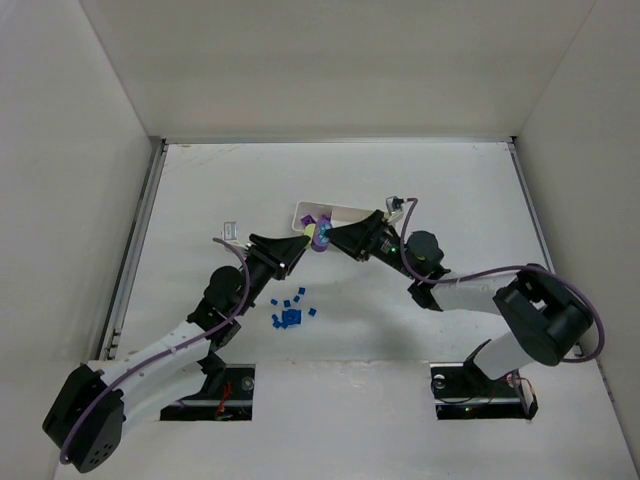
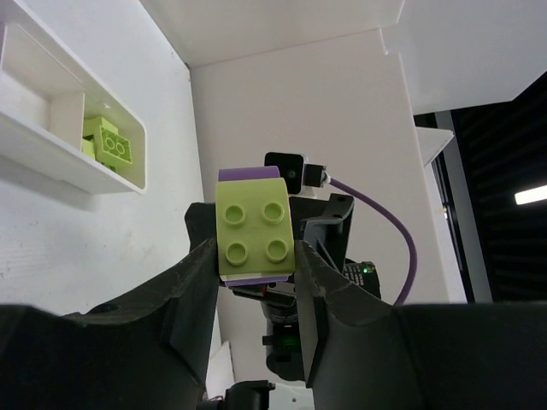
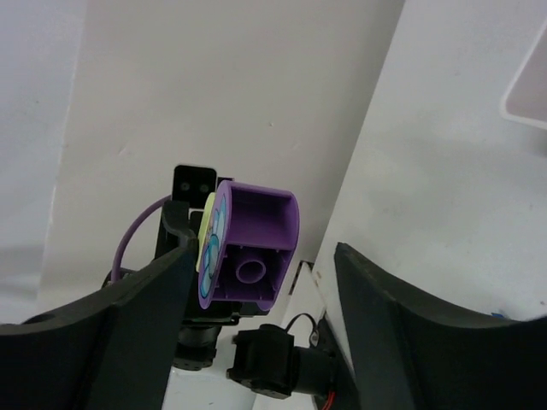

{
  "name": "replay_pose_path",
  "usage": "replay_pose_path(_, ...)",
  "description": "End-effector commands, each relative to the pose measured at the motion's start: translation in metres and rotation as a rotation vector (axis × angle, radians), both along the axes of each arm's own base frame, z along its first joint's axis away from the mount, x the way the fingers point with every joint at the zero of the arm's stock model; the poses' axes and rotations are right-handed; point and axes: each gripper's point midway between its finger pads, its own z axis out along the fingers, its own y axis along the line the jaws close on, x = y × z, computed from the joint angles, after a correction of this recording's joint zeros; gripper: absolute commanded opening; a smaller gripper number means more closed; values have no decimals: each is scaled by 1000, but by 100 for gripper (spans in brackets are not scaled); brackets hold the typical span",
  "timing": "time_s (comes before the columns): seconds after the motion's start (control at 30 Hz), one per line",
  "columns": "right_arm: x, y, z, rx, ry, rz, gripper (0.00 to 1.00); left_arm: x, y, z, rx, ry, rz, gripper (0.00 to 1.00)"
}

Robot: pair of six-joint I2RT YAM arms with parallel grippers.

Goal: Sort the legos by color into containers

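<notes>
1. Overhead only: both arms meeting mid-worktop point(image 1: 450, 190); dark blue legos point(image 1: 290, 313) scattered loose at 6 o'clock of the meeting point, well apart from the white tray point(image 1: 350, 211) at 12 o'clock; purple pieces point(image 1: 308, 217) in the tray's 9 o'clock end.
2. From the left wrist only: left hand point(image 2: 254, 249) closed on a stacked pair held off the worktop. Yellow-green brick point(image 2: 254, 229) with four studs facing the camera, purple brick point(image 2: 248, 173) pressed behind it. More yellow-green bricks point(image 2: 109, 143) resting in one tray compartment at 10 o'clock.
3. From the right wrist only: hollow underside of that purple brick, framed between the fingers of the right hand point(image 3: 261, 254). Spread wide, gripping nothing; clear gap at 3 o'clock, close at 9 o'clock.
4. Around: plain white worktop, white walls point(image 1: 330, 70) on three sides.
</notes>
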Motion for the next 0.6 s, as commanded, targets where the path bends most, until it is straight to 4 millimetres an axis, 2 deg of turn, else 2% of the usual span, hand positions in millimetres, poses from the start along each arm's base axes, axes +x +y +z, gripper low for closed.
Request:
replay_pose_path(0.0, -8, 6, 50, 174, -115, 54, 70, -5, -1, 18, -59, -47, -15, 13)
replay_pose_path(0.13, -8, 11, 50, 214, -112, 81, 64, -7, -3, 15, -54, -47, -23, 13)
replay_pose_path(0.2, -8, 16, 49, 227, -100, 99, 54, -6, -3, 13, -55, -43, -21, 13)
replay_pose_path(0.33, -6, 18, 44, 228, -87, 100, 42, -5, 0, 10, -48, -44, -9, 13)
replay_pose_path(0.47, -9, 11, 42, 208, -79, 84, 34, 0, 8, 4, -18, -49, 24, 13)
replay_pose_path(0.57, -5, -3, 37, 167, -88, 45, 32, 6, 20, 2, 15, -64, 53, 13)
